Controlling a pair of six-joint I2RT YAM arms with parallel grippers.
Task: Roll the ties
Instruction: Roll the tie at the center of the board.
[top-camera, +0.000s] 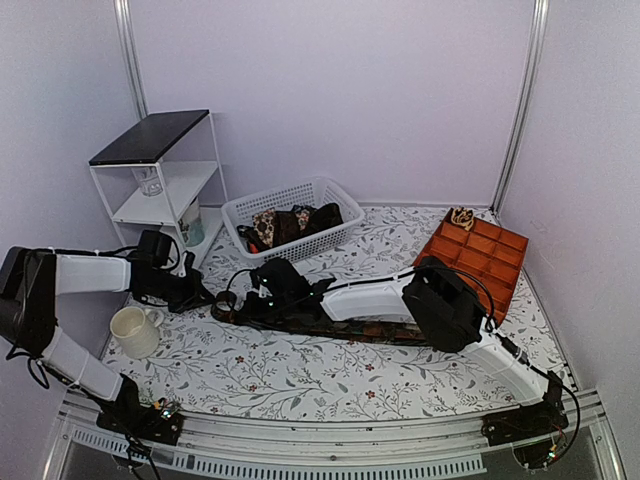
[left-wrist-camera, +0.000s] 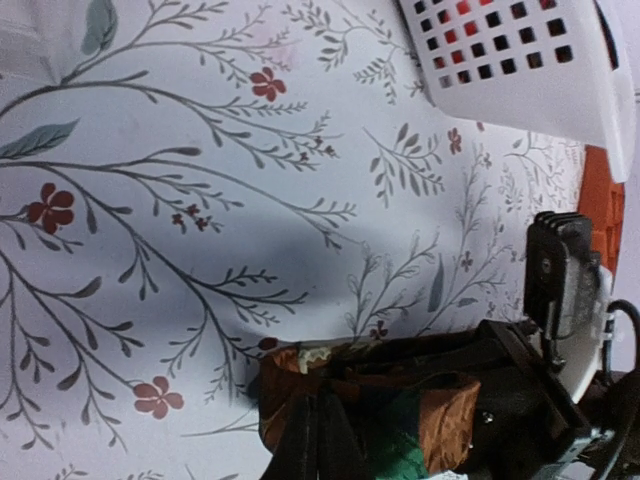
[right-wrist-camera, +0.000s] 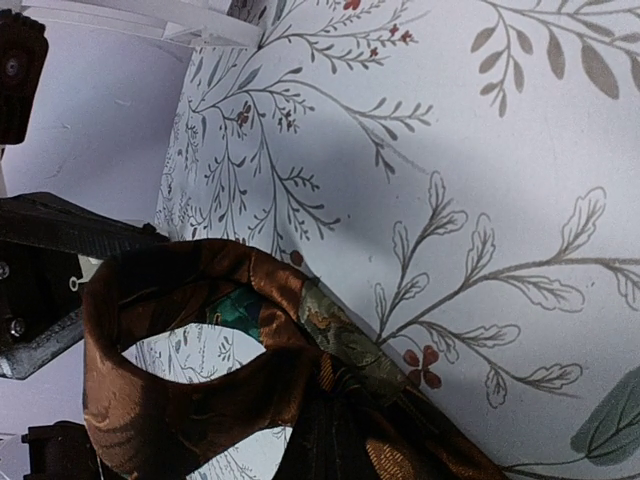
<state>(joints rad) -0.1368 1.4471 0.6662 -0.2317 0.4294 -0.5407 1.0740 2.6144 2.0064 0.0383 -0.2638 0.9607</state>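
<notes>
Floral cloth covers the table (top-camera: 300, 375), and one tie (top-camera: 372, 331) lies along it under my right arm. Its left end is turned up into a loose loop (right-wrist-camera: 140, 420) between my two tools. The left tool (top-camera: 200, 297) sits at the outer side of that loop, and the right tool (top-camera: 262, 297) is just behind it on the strip. From neither wrist view can I tell whether the fingers are spread or pressed on the fabric. More ties (top-camera: 290, 222) lie in the basket (top-camera: 245, 212), well apart.

My main worry is the loop itself. It gapes, with the table showing through its middle, so a roll built on it would likely be slack and spring open once released. The fabric looks slick, so a light pinch could let it slide out. My tools are very near each other, and a careless turn could knock one against the other. The long tail runs beneath my right forearm, which could drag it askew and make the roll come out as a cone. The mug (top-camera: 131, 331) stands near my left arm, and a backward swing might hit it.
</notes>
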